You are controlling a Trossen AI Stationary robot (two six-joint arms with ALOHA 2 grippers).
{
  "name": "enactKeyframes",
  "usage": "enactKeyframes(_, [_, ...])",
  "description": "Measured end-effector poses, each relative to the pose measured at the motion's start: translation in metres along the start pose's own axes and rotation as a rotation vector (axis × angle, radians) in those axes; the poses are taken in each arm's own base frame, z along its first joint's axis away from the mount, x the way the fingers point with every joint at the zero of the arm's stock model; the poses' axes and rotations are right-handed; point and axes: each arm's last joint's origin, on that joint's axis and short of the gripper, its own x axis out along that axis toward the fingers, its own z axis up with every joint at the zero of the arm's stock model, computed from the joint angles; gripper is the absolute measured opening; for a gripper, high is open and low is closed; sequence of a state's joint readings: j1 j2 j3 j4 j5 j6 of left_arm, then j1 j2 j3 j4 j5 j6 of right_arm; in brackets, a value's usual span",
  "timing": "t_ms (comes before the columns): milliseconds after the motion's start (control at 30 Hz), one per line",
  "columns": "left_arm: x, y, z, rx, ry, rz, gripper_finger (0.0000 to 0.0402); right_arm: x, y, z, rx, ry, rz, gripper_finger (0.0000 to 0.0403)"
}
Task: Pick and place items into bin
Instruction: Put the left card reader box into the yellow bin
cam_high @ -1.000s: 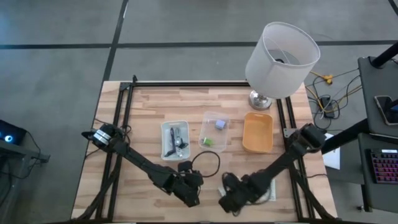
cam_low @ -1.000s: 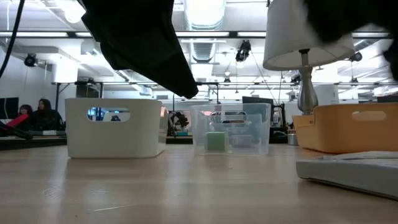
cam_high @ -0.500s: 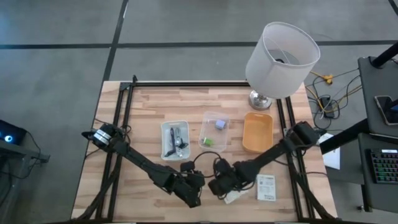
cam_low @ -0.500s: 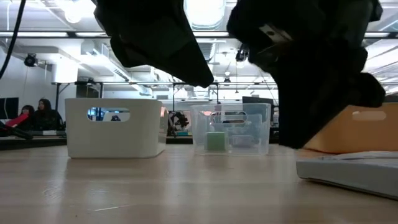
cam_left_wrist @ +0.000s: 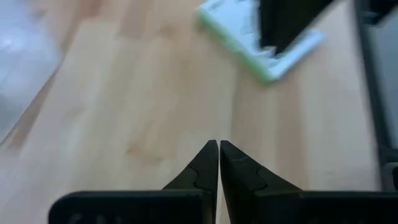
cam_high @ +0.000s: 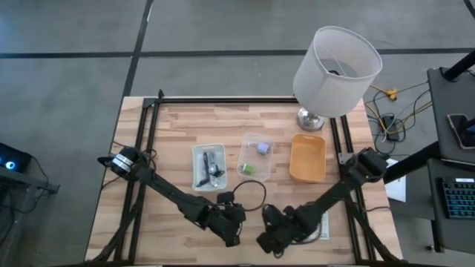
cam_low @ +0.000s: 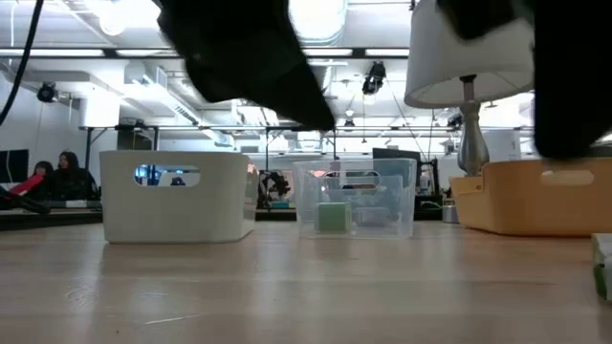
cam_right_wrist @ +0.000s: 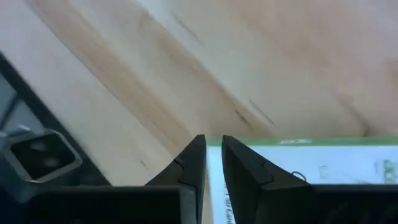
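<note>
A flat white packet with a green edge (cam_high: 323, 227) lies near the table's near edge, mostly under my right arm; it also shows in the right wrist view (cam_right_wrist: 311, 168) and at the low view's right border (cam_low: 602, 268). My right gripper (cam_high: 269, 241) points down with its fingers almost shut (cam_right_wrist: 212, 144) at the packet's green-edged end. My left gripper (cam_high: 231, 236) hovers beside it over bare wood, shut (cam_left_wrist: 218, 146). A lavender block (cam_high: 263, 148) and a green piece (cam_high: 247, 169) lie in the clear bin (cam_high: 256, 141). Dark tools (cam_high: 208, 167) lie in the white bin. My right gripper comes from above, pointing down, at the packet's green-edged end (cam_right_wrist: 261, 142). The packet's flat face shows beside and behind the fingers, not pinched between them. Whether the fingertips touch it, I cannot tell.
Three bins stand in a row mid-table: white (cam_high: 195, 157), clear, and orange (cam_high: 307, 174). A lamp (cam_high: 338, 70) stands at the far right corner. A black cable loop (cam_high: 249, 194) lies between the bins and the grippers. Bare wood stretches to the left.
My right gripper swung toward the table's left, close to the left gripper, baring the packet, then came back toward the near edge over the packet. In the low view the packet has shifted toward the right border.
</note>
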State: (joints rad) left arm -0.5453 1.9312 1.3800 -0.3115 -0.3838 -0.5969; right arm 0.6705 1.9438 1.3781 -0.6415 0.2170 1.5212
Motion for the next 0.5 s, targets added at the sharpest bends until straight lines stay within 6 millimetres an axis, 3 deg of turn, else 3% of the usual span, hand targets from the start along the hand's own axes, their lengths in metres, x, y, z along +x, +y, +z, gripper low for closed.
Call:
enactKeyframes(100, [0.002, 0.0, 0.009, 0.059, -0.022, -0.106, 0.0, -0.021, 0.002, -0.017, 0.06, -0.106, -0.002, 0.0044])
enactKeyframes(200, [0.011, 0.01, 0.02, 0.044, 0.005, -0.232, 0.0, -0.036, -0.006, -0.04, 0.226, -0.081, -0.053, 0.0056])
enactKeyframes(333, [0.034, 0.027, 0.038, -0.031, 0.002, -0.485, 0.0, -0.04, -0.016, -0.072, 0.432, 0.064, -0.135, 0.0082])
enactKeyframes(500, [0.048, 0.047, 0.056, -0.123, -0.084, -0.536, 0.0, -0.043, -0.022, -0.093, 0.495, 0.103, -0.165, 0.0093])
